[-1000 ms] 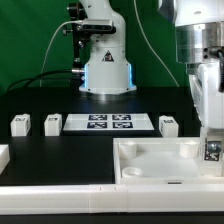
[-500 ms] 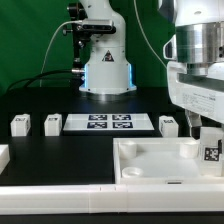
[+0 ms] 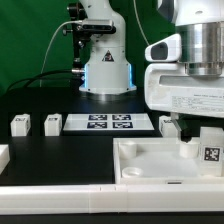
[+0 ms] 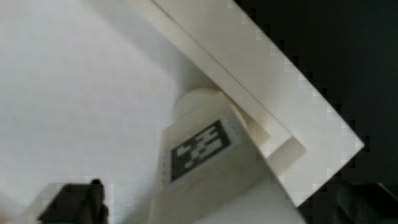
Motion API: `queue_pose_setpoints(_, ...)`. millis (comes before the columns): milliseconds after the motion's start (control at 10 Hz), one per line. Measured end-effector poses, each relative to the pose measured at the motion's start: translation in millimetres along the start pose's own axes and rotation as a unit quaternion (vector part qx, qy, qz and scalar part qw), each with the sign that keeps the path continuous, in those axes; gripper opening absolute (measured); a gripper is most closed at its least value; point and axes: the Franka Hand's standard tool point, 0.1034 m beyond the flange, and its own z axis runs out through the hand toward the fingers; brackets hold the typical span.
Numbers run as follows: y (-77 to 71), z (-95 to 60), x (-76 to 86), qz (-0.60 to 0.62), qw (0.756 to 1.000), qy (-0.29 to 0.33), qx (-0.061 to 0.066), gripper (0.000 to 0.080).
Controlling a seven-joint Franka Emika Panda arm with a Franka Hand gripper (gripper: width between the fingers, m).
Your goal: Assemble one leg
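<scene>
A leg [image 3: 210, 151], a small white block with a tag on its face, stands upright in the near right corner of the large white tray-like part [image 3: 150, 165]. My gripper [image 3: 192, 122] hangs just above and slightly to the exterior view's left of it, open and empty. In the wrist view the leg [image 4: 205, 150] sits against the tray's wall [image 4: 249, 70]. One dark fingertip [image 4: 75, 200] shows apart from it. The other finger is at the bottom right.
Three more legs [image 3: 19, 124] [image 3: 52, 123] [image 3: 168, 125] lie on the black table in a row with the marker board [image 3: 108, 122]. Another white part [image 3: 3, 155] shows at the left edge. The robot's base [image 3: 105, 65] stands behind.
My gripper has let go of the leg in the tray corner. The leg stays standing in the corner.
</scene>
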Motion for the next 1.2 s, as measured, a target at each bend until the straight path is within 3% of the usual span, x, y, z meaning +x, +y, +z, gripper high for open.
queue_pose_setpoints(300,0.6,0.0,0.5,-0.173,0.985,0.007,-0.014,0.0649)
queue_pose_setpoints(500,2.2,-0.1,2.1,-0.292,0.956,0.009,-0.023,0.0649)
queue_pose_setpoints(800,3.2,-0.2,3.2,-0.306,0.952,0.008,-0.023,0.0649)
queue_pose_setpoints(900,3.2,-0.2,3.2,-0.306,0.952,0.008,-0.023,0.0529)
queue_pose_setpoints(1000,3.2,-0.2,3.2,-0.306,0.952,0.008,-0.023,0.0347)
queue_pose_setpoints(1100,3.2,-0.2,3.2,-0.306,0.952,0.008,-0.023,0.029)
queue_pose_setpoints(1200,3.2,-0.2,3.2,-0.301,0.953,0.008,-0.023,0.029)
